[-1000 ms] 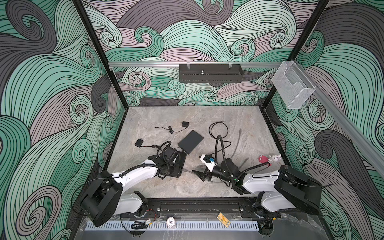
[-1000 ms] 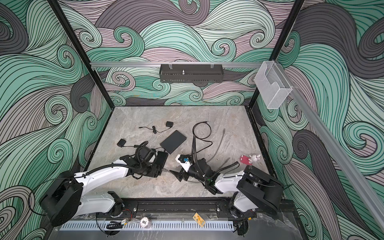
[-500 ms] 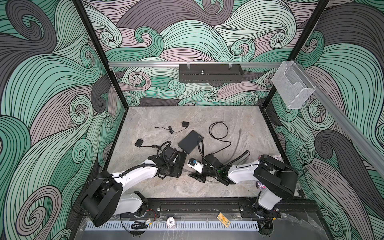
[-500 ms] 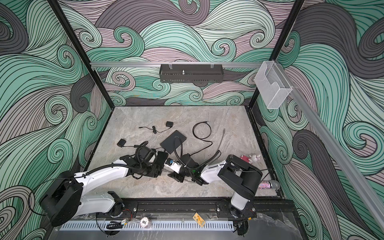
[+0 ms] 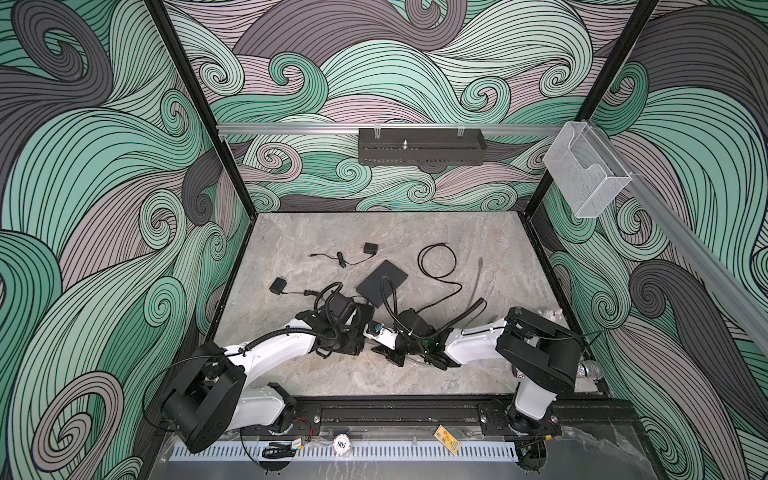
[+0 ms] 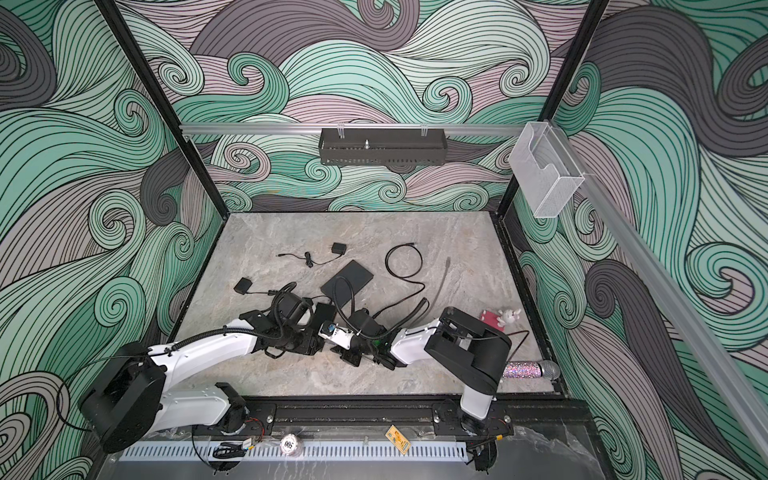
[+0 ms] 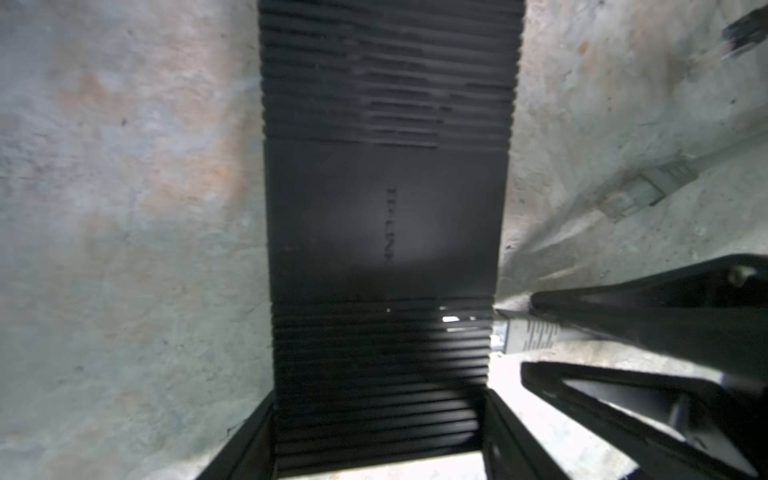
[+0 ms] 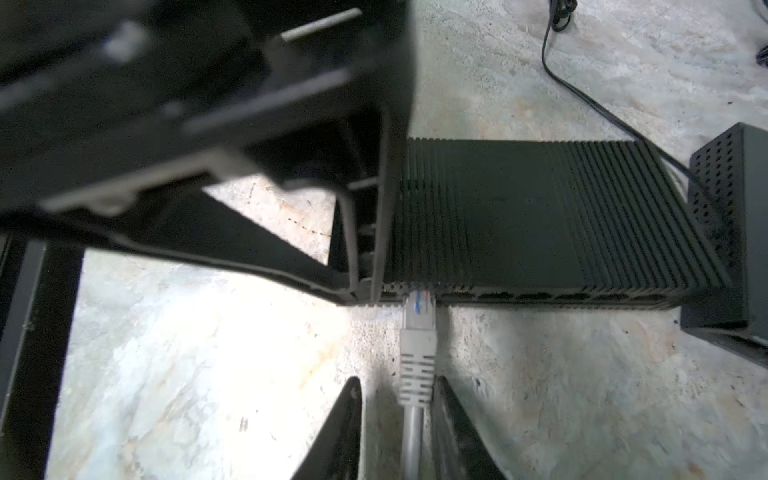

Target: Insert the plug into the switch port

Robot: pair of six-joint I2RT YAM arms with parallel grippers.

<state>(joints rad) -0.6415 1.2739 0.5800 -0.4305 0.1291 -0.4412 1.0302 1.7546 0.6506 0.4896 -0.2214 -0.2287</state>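
The left claw [image 7: 378, 403] grips the black switch [image 7: 382, 232] by both sides; it lies flat on the surface [image 5: 374, 232], near middle. The grey plug [image 8: 417, 316] has its tip at a port [image 8: 419, 291] on the switch's right face. The right claw [image 8: 397, 382] stands narrow around the plug w/ small gap on one side; cannot tell if gripping.

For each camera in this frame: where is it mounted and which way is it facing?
Top views: high over the front edge, angled down at the table and back wall; left arm and right arm show.
Left wrist: above the switch, looking down on its top; left gripper straddles it.
Right wrist: low, facing the switch's port side; right gripper flanks the plug.
Shared: both wrist views show switch, plug and the opposite gripper.
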